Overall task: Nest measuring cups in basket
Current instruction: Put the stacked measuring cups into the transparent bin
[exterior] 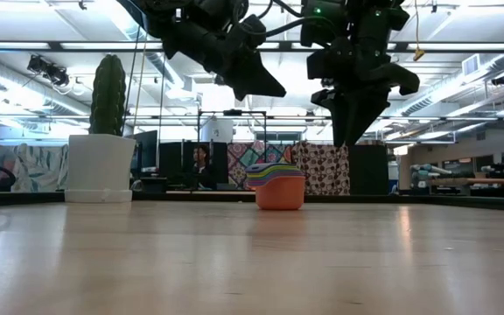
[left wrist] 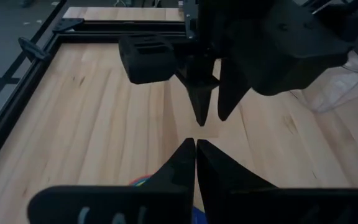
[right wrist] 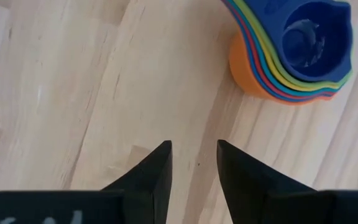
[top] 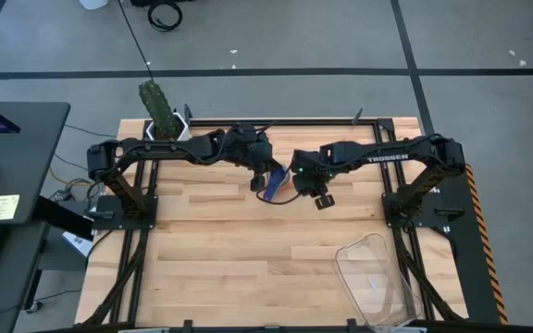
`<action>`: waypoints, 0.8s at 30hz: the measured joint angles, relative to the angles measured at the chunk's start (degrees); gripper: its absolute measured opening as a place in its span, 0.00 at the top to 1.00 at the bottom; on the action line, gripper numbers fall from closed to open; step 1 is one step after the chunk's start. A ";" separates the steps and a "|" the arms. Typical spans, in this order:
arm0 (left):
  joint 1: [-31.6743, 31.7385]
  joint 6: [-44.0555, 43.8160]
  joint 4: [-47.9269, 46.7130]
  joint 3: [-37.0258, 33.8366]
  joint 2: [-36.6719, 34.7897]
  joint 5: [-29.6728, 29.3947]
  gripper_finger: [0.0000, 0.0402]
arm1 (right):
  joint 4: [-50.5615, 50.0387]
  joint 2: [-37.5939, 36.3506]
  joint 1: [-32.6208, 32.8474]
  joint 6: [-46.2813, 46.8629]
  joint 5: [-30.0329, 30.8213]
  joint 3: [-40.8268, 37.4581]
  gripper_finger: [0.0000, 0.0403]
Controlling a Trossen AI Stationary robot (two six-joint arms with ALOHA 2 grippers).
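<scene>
While the nested measuring cups (right wrist: 294, 56) are left standing on the counter (top: 229, 259) at centre, well apart from the basket (top: 378, 277) at five o'clock, the left gripper (left wrist: 196, 144) is held with jaws closed and empty, the right gripper (right wrist: 193, 152) with jaws narrowly parted above them.

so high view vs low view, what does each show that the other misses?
High only: the basket near the table's front right corner, far from the stack.
Low only: the nested measuring cups stand upright on the table, orange outermost, with both grippers raised clear above them.
Both: left gripper, right gripper, the cactus pot.
</scene>
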 joint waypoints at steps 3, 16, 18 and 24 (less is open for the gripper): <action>0.00 0.00 -0.02 0.00 0.00 0.00 0.95 | -0.01 0.01 -0.49 -0.01 0.00 0.00 0.68; -0.31 -4.82 -10.48 0.00 0.00 -0.01 0.95 | -0.03 0.03 -2.84 -0.13 -0.01 0.00 0.68; -0.31 -5.47 -15.82 0.00 0.00 -0.08 0.95 | -0.03 0.03 -3.06 -0.13 -0.01 0.00 0.68; -0.16 -11.17 -25.88 0.00 0.00 -0.32 0.94 | -0.03 0.03 -3.09 -0.15 -0.01 0.01 0.68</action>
